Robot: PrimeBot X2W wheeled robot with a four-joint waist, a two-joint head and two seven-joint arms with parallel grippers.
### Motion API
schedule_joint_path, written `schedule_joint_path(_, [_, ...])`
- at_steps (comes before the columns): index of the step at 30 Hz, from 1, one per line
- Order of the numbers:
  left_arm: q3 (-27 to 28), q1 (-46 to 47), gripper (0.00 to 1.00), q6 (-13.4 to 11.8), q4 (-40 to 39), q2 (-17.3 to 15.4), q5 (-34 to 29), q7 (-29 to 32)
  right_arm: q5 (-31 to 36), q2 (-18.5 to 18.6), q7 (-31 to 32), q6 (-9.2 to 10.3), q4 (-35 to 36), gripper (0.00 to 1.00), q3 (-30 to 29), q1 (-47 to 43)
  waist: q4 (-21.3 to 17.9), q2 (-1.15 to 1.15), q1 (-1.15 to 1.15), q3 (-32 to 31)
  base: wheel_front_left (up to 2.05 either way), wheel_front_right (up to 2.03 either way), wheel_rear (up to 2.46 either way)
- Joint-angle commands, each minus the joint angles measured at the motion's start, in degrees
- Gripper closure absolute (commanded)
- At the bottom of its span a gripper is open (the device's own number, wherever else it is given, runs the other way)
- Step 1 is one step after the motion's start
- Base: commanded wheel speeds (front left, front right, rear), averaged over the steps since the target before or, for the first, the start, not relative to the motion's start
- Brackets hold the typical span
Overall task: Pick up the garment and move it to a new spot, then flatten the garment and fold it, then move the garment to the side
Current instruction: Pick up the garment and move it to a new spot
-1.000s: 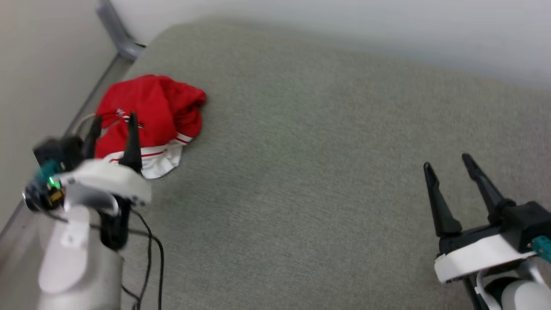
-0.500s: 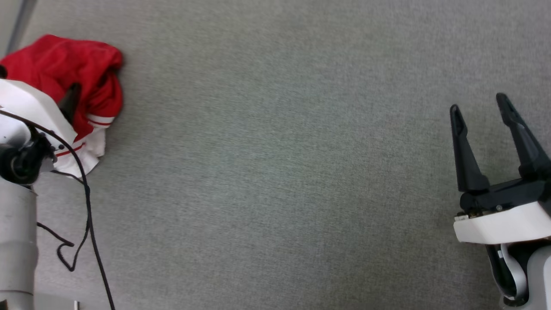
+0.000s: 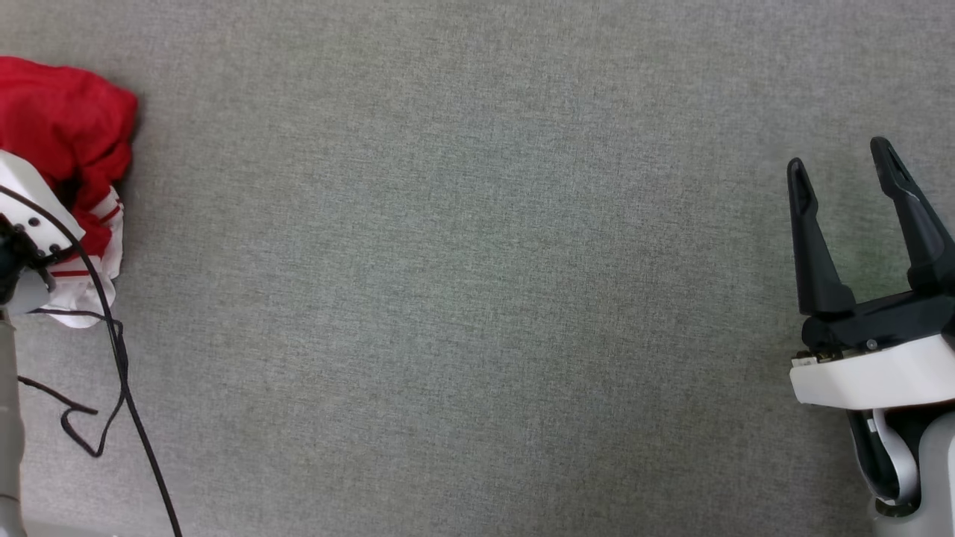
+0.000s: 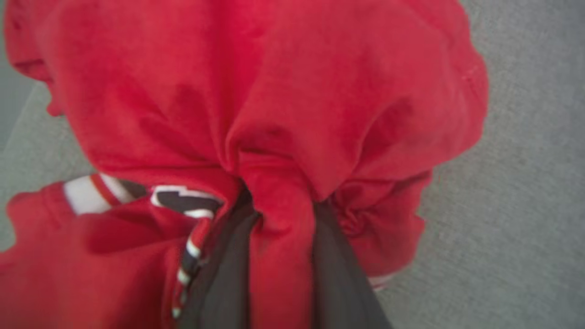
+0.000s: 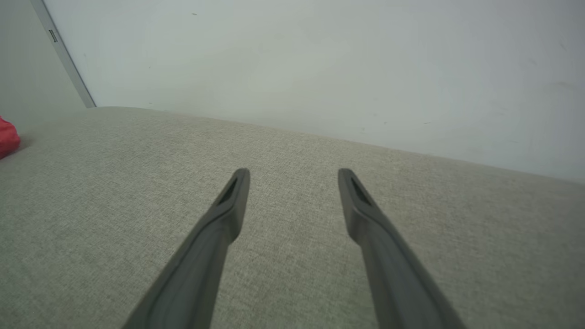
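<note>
Far left: red jersey-style shirt [image 3: 67, 112] lies bunched on the grey fabric surface [image 3: 477, 298], with the left gripper [image 4: 283, 203] fingers pinching a ridge of its red cloth. A black cable [image 3: 123, 388] trails beside it. Far right: right gripper [image 3: 839, 160] over bare surface, fingers spread, well apart from the shirt.

Head camera has swung down and right since 1 s ago, so the garment [image 3: 67, 112] shows at the far-left edge of head view, not left of centre. That is a view shift, not a cloth move. The left gripper [image 4: 283, 205] went from 2 fingers [image 4: 228, 274] spread above the cloth to pushed in and pinched on a red fold. Fabric is now gathered into a ridge between them.
</note>
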State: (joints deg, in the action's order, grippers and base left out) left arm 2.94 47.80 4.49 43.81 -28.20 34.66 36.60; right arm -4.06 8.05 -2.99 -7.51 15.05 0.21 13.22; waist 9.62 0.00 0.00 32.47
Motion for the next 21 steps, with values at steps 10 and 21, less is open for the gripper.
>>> schedule_joint_path(10, [-1.6, -2.6, 1.00, 0.5, -0.3, 1.0, -3.0, -12.1, -0.3, -1.3, -0.6, 0.04, -1.7, 0.00, -0.6, -2.0, 0.9, 0.00, 0.00, -7.3, 0.00, 0.00, 0.00])
schedule_joint_path(21, [-3.1, -5.2, 1.00, 0.4, -5.3, 2.7, -7.9, -34.4, -1.1, -4.1, -1.7, 0.04, -3.6, 0.00, -2.3, -6.7, 0.9, 0.00, 0.00, -18.7, 0.00, 0.00, 0.00])
